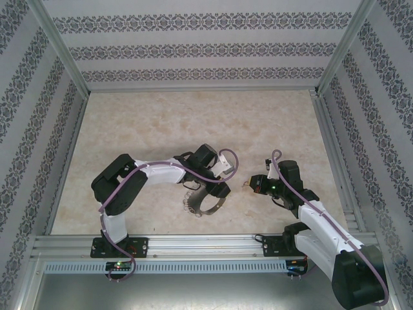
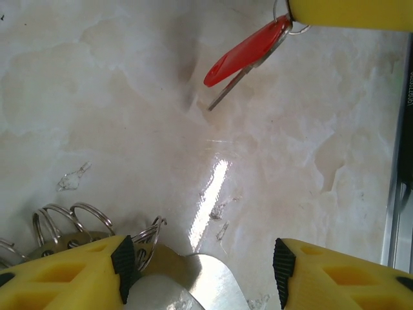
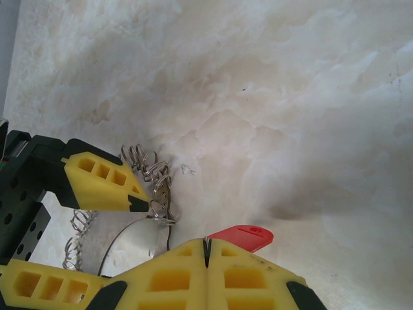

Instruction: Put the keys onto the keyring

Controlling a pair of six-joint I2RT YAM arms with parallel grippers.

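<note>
The key (image 2: 242, 55) is clamped at its head end between the fully closed fingers of the right gripper (image 3: 206, 244). The red head projects past the fingertips, and a small wire ring at the head sits against one finger. In the left wrist view the key's long axis runs diagonally: head at upper right by the right gripper, silver blade pointing to lower left, toward the left gripper (image 2: 203, 265). From above, the key points left, blade tip leading, across the gap between the two grippers. It hangs over the tabletop (image 1: 193, 123), slightly right of centre and nearer the near edge than the far edge.

The keyring (image 1: 205, 205) is not yet gripped by the left gripper, whose jaws stand partly apart, closing over it. One black pad (image 2: 122, 258) is near the looped edge. The flat metal band curves between the fingers, and several wire loops fan out beside that pad. The hoop is lying flat on the tabletop. It sits close to the near edge, about midway along it. Blade tip and keyring are apart, with bare tabletop between them.
</note>
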